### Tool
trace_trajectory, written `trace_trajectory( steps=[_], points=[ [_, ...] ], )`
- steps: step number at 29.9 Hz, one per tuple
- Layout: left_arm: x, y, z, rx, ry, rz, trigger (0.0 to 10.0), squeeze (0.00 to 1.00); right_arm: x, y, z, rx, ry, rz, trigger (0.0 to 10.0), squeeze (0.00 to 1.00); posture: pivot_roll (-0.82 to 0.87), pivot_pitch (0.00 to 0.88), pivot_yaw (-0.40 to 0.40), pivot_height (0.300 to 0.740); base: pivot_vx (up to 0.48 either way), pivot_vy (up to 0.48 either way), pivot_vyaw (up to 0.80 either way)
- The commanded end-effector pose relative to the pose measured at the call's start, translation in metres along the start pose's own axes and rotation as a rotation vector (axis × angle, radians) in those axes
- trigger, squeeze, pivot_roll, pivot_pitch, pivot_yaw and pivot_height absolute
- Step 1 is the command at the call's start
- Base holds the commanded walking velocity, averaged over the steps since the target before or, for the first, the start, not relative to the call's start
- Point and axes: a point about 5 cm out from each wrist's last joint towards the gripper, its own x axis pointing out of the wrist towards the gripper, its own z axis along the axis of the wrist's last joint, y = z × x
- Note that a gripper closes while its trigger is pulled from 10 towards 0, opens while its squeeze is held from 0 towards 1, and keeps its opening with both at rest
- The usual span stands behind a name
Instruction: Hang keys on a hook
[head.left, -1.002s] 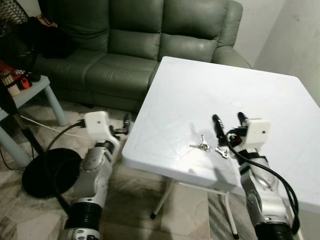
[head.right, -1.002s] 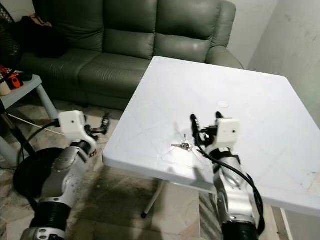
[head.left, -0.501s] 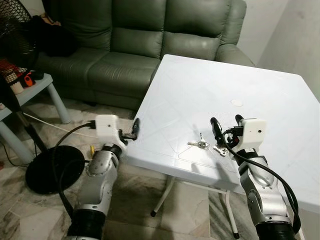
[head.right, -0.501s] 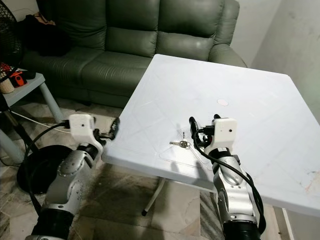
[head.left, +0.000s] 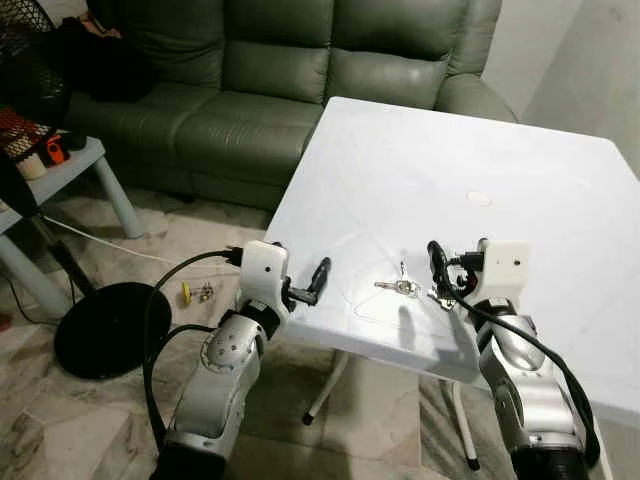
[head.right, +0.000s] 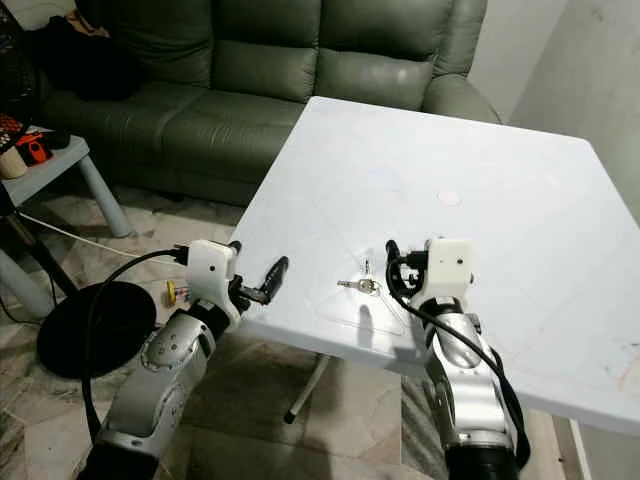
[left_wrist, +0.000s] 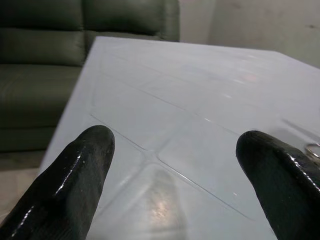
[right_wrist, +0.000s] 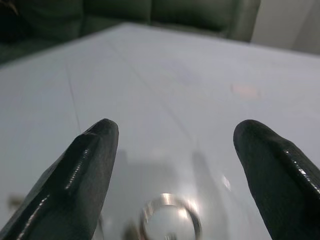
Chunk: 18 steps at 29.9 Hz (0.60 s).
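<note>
Your left gripper (head.left: 318, 277) has come in since a second ago: then it hung out over the floor beside the table's left edge, and now its fingertips reach over the near left edge of the white table (head.left: 420, 170). Its fingers (left_wrist: 75, 175) stand wide apart with nothing between them, as the left wrist view shows, with the bare tabletop running away ahead. The whole scene has also shifted in the head views, so your camera has moved; the keys have not changed place on the table.

Your right gripper (head.left: 455, 262) sits low over the near part of the table, and it too is spread open and empty. The keys (head.left: 399, 288) lie flat on the tabletop just to the left of it, and a second small cluster with a ring (right_wrist: 170, 222) lies on the surface between its two fingers (right_wrist: 75, 175), right under the gripper. The fingers do not touch the metal.

Beyond the table stands a green sofa (head.left: 270, 70). On the floor at the left lie a black round base (head.left: 110, 325) and a small side table (head.left: 60, 170) with a few things on it.
</note>
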Motion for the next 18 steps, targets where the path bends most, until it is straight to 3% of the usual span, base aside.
trace_trajectory(
  steps=[1, 6, 7, 8, 10, 16, 18],
  points=[
    [0.000, -0.007, 0.003, 0.016, -0.002, -0.039, 10.0, 0.00, -0.003, -0.005, 0.001, -0.028, -0.003, -0.001, 10.0, 0.00, -0.01, 0.084, -0.051, 0.740, 0.000, 0.000, 0.00],
    [-0.003, -0.014, 0.002, 0.016, 0.010, -0.077, 10.0, 0.00, -0.016, -0.006, -0.008, -0.012, 0.018, 0.003, 10.0, 0.00, -0.02, 0.086, -0.039, 0.740, 0.000, 0.000, 0.00],
    [-0.003, -0.015, 0.002, 0.016, 0.010, -0.083, 10.0, 0.00, -0.019, -0.005, -0.010, -0.018, 0.025, 0.006, 7.4, 0.00, -0.02, 0.086, -0.037, 0.740, 0.000, 0.000, 0.00],
    [-0.003, -0.016, 0.003, 0.013, 0.010, -0.087, 10.0, 0.00, -0.021, -0.005, -0.011, -0.020, 0.033, 0.005, 7.4, 0.00, -0.02, 0.086, -0.037, 0.740, 0.000, 0.000, 0.00],
    [-0.003, -0.018, 0.003, 0.010, 0.012, -0.093, 10.0, 0.00, -0.024, -0.003, -0.014, -0.017, 0.048, 0.001, 8.9, 0.00, -0.03, 0.087, -0.033, 0.740, 0.000, 0.000, 0.00],
    [-0.005, -0.025, 0.004, 0.006, 0.020, -0.128, 10.0, 0.00, -0.030, 0.002, -0.015, -0.012, 0.055, 0.005, 9.2, 0.00, -0.03, 0.094, -0.027, 0.740, 0.000, 0.000, 0.00],
    [-0.006, -0.026, 0.004, 0.006, 0.023, -0.132, 10.0, 0.00, -0.030, 0.003, -0.015, -0.009, 0.060, 0.004, 9.8, 0.00, -0.03, 0.096, -0.025, 0.740, 0.000, 0.000, 0.00]
  ],
)
